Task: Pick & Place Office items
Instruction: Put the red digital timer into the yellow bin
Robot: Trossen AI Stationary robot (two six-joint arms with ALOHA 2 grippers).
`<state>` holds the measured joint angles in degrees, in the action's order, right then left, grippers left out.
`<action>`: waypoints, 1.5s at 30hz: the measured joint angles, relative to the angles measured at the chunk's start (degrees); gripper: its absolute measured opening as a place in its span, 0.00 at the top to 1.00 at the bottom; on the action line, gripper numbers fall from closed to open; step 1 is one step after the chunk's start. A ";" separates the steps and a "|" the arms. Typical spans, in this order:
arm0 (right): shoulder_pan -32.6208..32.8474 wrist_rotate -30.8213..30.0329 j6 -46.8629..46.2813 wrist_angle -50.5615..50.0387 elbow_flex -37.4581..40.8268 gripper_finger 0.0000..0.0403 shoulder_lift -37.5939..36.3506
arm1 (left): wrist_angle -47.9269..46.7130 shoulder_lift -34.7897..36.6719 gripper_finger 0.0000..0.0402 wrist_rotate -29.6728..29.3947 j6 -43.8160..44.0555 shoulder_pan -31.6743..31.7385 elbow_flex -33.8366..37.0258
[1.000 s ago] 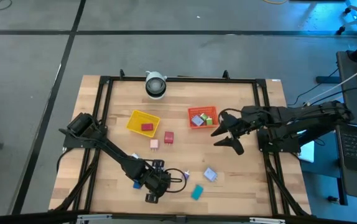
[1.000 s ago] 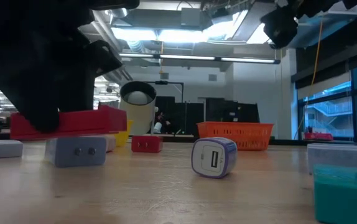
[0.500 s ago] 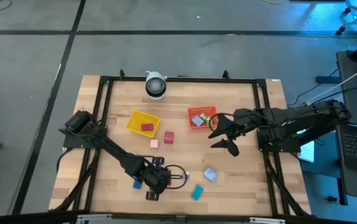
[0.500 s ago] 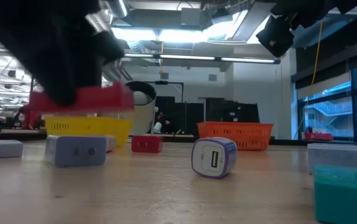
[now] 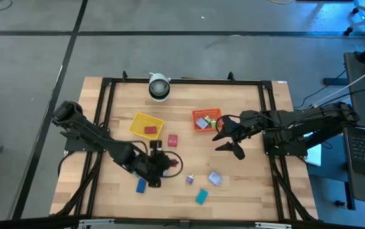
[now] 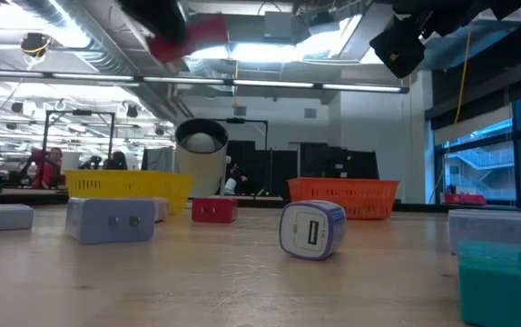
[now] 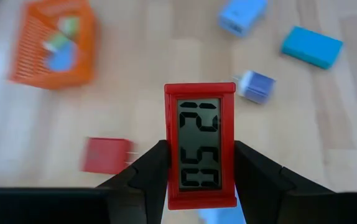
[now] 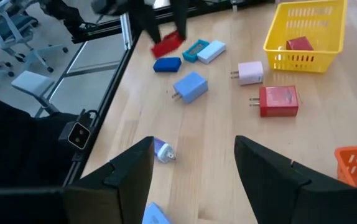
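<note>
While the left tool (image 5: 168, 161) hangs above the middle of the desk (image 5: 252, 191), its fingers (image 7: 148, 175) are clamped on the sides of a red digital clock (image 7: 200, 144), lifted clear of the wood. Below and around it lie loose pieces: a dark blue block (image 5: 140, 186) near the front edge, a teal block (image 5: 201, 196), a light blue charger (image 5: 215, 179), a small purple-and-white cube plug (image 5: 189, 180), a red block (image 5: 172, 140) and a pink adapter (image 5: 157, 147). None touches the held clock. Farther back, the yellow tray (image 5: 145, 124) holds one red piece (image 5: 150, 130), and the orange-red tray (image 5: 206, 119) holds several small pieces, whitish, blue and green. A white cylinder (image 5: 159, 86) stands at the far edge. The right tool (image 5: 228, 137) hovers just beside the orange-red tray, fingers spread wide with nothing between them.
</note>
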<state>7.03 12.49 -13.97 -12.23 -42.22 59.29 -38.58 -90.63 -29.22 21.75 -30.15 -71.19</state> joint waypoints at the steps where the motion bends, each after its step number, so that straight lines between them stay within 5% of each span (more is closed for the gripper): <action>1: 0.00 -0.02 0.34 0.04 0.00 0.45 0.00 | 0.15 1.32 0.63 -1.33 -0.55 0.03 0.65; 13: -0.03 -0.14 6.90 6.67 0.00 0.50 0.00 | 17.89 22.34 0.63 -5.06 -8.29 7.14 21.04; 21: -1.76 -12.86 9.07 7.97 0.00 0.51 0.00 | 25.20 34.77 0.63 -0.17 -12.97 14.69 32.36; 28: -5.23 -16.75 6.87 8.26 0.00 0.51 0.00 | 30.51 43.00 0.63 4.02 -15.47 23.98 41.53; 33: -6.92 -16.70 8.41 8.91 0.00 0.51 -0.01 | 34.50 47.08 0.63 11.04 -16.77 30.17 44.67; 45: -7.32 -16.57 8.43 9.76 0.00 0.51 -0.02 | 26.13 48.00 0.62 14.32 -12.39 37.90 45.61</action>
<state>-0.30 -4.08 -5.54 -2.48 -42.22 59.27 -12.45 -42.63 -14.90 9.36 7.74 -25.58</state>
